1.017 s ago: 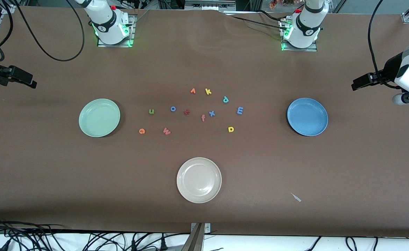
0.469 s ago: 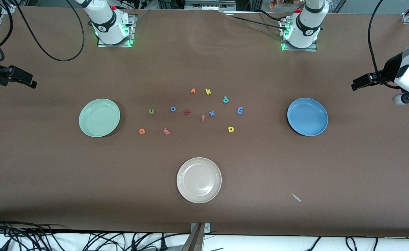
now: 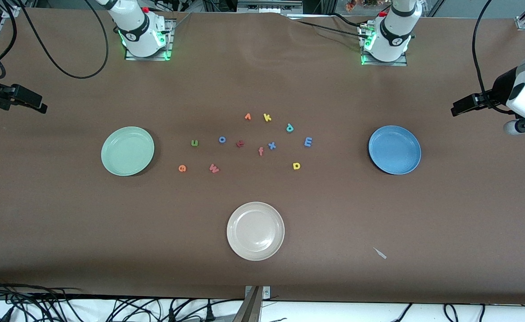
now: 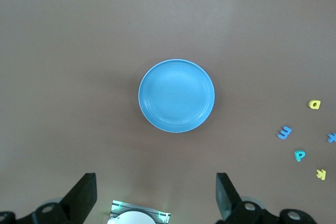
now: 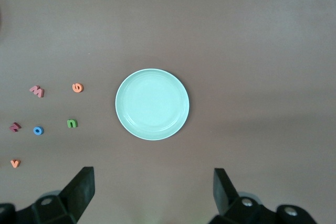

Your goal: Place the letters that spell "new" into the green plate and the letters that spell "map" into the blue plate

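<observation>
the right gripper [image 5: 152, 192] hangs high over the round pale mint-green plate [image 3: 127, 150] with its fingers spread wide and empty. between the plates, on the brown table [image 3: 65, 214], the tiny foam letters lie loose: orange e [image 3: 182, 168], green n [image 3: 194, 143], pinkish-red w [image 3: 214, 168], then teal p [image 3: 289, 128], yellow a [image 3: 296, 166], blue m [image 3: 308, 141]. the left gripper [image 4: 156, 198] hangs over the round medium-blue plate [image 3: 394, 149], fingers apart, holding nothing.
</observation>
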